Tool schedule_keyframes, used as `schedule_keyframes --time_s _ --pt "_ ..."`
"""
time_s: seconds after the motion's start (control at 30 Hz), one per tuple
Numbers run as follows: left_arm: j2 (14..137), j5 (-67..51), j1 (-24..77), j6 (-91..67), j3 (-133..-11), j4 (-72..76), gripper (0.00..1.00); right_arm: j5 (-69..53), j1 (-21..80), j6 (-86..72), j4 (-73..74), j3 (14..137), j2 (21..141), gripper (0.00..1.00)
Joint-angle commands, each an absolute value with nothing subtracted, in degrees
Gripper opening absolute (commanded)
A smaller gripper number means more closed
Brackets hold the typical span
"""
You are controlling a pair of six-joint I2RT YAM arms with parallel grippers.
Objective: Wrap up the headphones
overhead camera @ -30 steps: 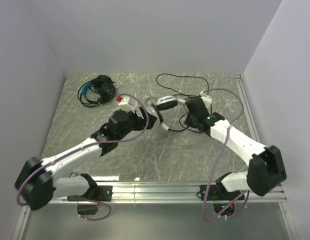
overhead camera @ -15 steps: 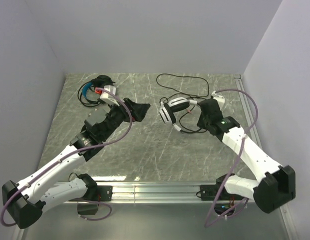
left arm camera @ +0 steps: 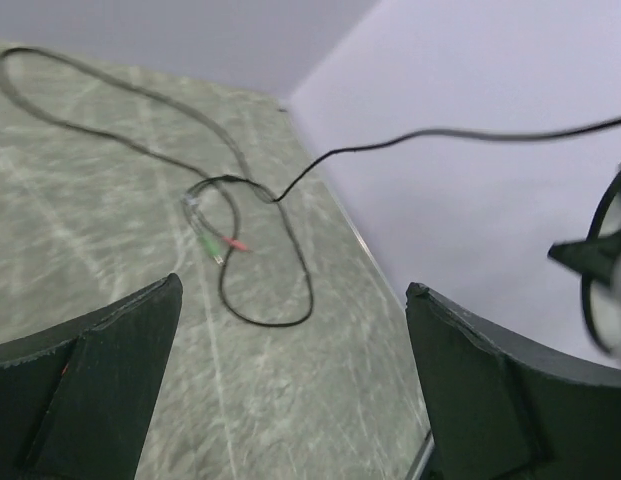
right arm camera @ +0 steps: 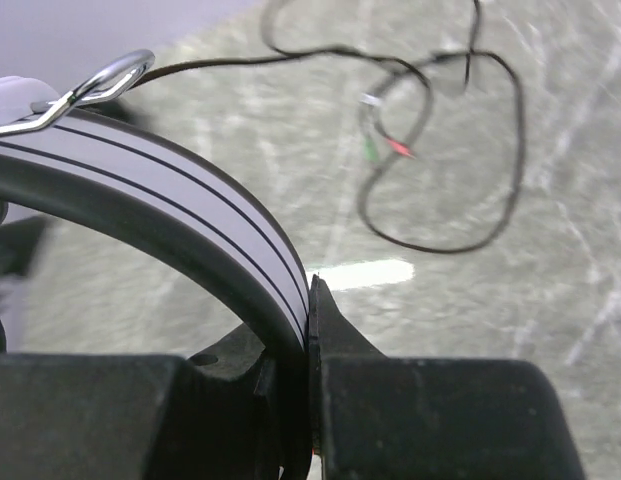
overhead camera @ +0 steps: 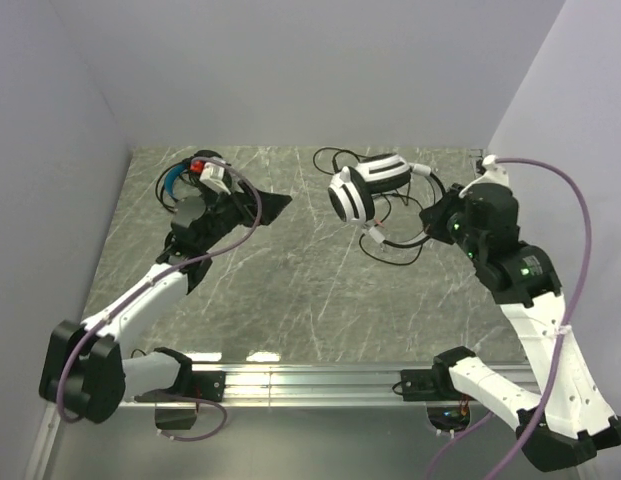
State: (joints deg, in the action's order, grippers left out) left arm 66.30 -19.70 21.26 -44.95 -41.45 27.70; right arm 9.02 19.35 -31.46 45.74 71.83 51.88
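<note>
The white headphones [overhead camera: 362,187] with black ear pads hang above the table at the back centre. My right gripper [overhead camera: 431,216] is shut on their white striped headband [right arm camera: 190,200], which is clamped between the black fingers [right arm camera: 390,400]. Their thin black cable [overhead camera: 392,246] trails down to loops on the table, and the red and green plugs [left arm camera: 225,243] lie flat. My left gripper [overhead camera: 273,206] stands open and empty over the table; its view shows the cable [left arm camera: 280,310] below. The black headphones with a blue headband [overhead camera: 178,186] lie at the back left, partly hidden by the left arm.
The grey marbled table [overhead camera: 290,290] is closed in by walls on the left, back and right. A metal rail [overhead camera: 320,378] runs along the front edge, and another rail [overhead camera: 493,225] runs along the right side.
My right arm has lifted the white headphones off the table, up and towards the back right. My left arm has swung back left towards the black headphones, still open.
</note>
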Motion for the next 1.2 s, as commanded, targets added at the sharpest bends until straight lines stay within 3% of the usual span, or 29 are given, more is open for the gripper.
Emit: schedule_keyframes --time_s 0.0,0.37,0.77,0.83,0.87,0.93,0.97,1.0,1.03,1.17 --pt "70.1 -30.3 21.6 -45.6 -41.7 46.6 0.99 3.6 19.0 -34.3 46.6 80.8 51.5 0.0" --pt "79.6 -30.8 33.2 -34.4 -44.4 69.1 0.99 -8.6 19.1 -39.1 51.2 97.6 57.7 0.0" --pt "89.9 -31.2 37.4 -32.3 -57.7 67.1 0.99 -13.4 19.1 -42.2 48.1 95.3 57.4 0.0" --pt "91.4 -31.6 37.4 -32.8 -59.1 67.0 0.89 -14.1 19.0 -42.5 47.5 94.9 57.4 0.0" --pt "92.5 -31.5 37.4 -32.9 -60.5 66.3 0.63 -14.2 19.1 -42.6 47.4 94.6 57.3 0.0" --pt "93.2 -31.0 37.4 -32.5 -62.0 63.9 0.42 -15.2 19.1 -42.9 46.8 94.1 57.1 0.0" --pt "93.7 -31.0 37.4 -32.6 -62.9 63.7 0.26 -15.4 19.0 -42.9 46.7 94.0 57.0 0.0" --pt "93.8 -31.1 37.4 -32.6 -63.2 63.5 0.19 -15.4 19.1 -42.8 46.7 93.9 57.0 0.0" --pt "93.8 -30.3 37.4 -32.6 -63.7 62.8 0.01 -15.5 19.0 -42.6 46.8 93.8 56.8 0.0" --pt "91.0 -25.9 37.0 -31.0 -63.0 60.0 0.0 -14.7 19.1 -41.7 47.3 91.9 56.0 0.0"
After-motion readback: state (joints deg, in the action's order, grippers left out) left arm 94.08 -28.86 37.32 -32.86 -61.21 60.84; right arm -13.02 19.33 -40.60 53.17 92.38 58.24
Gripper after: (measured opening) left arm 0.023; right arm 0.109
